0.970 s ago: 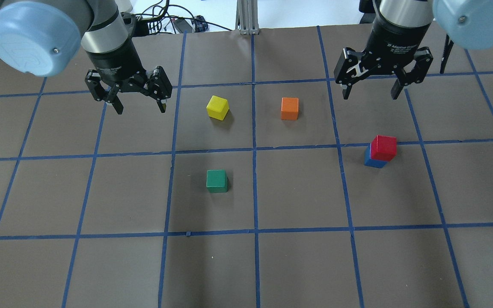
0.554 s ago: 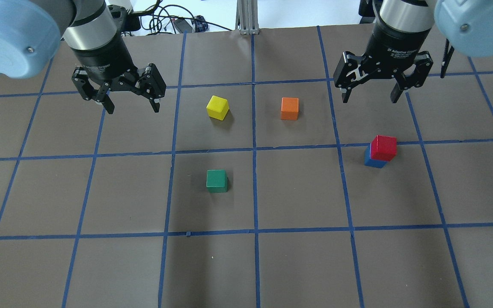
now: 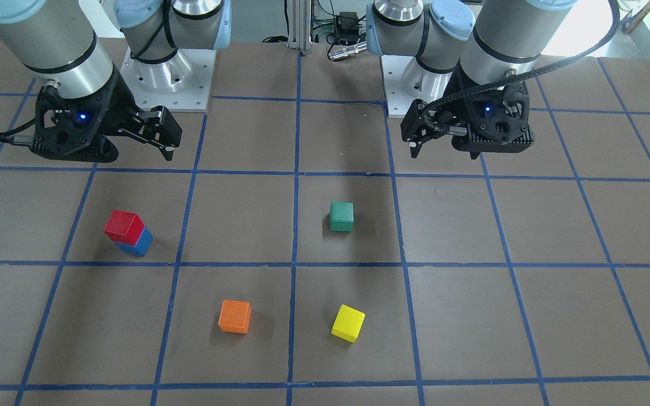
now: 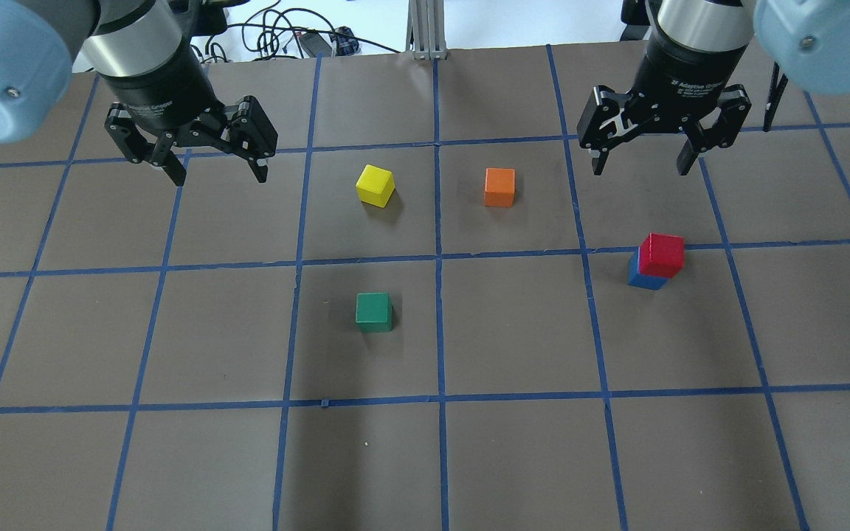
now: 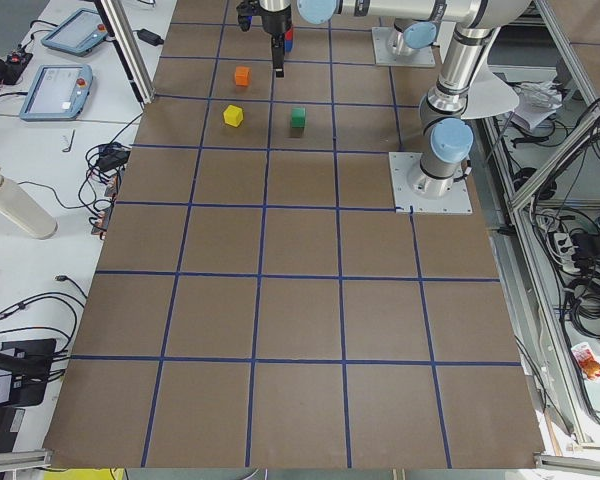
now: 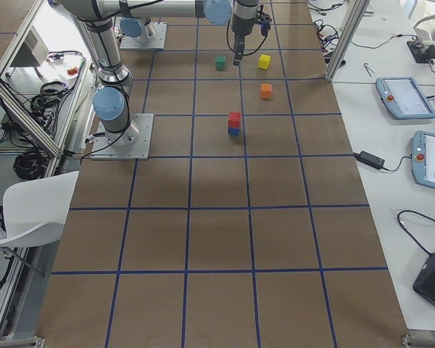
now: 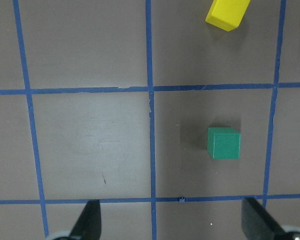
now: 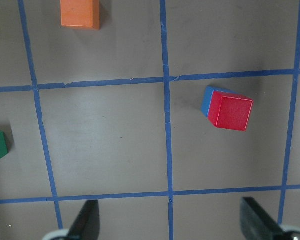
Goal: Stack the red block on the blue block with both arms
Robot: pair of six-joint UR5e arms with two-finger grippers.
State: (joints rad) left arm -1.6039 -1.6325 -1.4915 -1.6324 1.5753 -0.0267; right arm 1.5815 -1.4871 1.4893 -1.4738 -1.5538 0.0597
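Observation:
The red block (image 4: 662, 254) sits on top of the blue block (image 4: 643, 276), slightly turned, at the right of the overhead view. The stack also shows in the front view, red block (image 3: 122, 225) on blue block (image 3: 139, 243), and in the right wrist view, red block (image 8: 232, 111) on blue block (image 8: 207, 101). My right gripper (image 4: 643, 161) is open and empty, raised behind the stack. My left gripper (image 4: 218, 173) is open and empty, raised at the far left. In the front view the right gripper (image 3: 158, 132) is on the left and the left gripper (image 3: 415, 138) on the right.
A yellow cube (image 4: 375, 185), an orange cube (image 4: 499, 186) and a green cube (image 4: 373, 311) lie loose on the brown table with blue tape lines (image 4: 437, 258). Cables and a metal post (image 4: 425, 29) stand beyond the far edge.
My left gripper has moved up and away toward the far left, still open. The right gripper has barely shifted. The red-on-blue stack has not moved.

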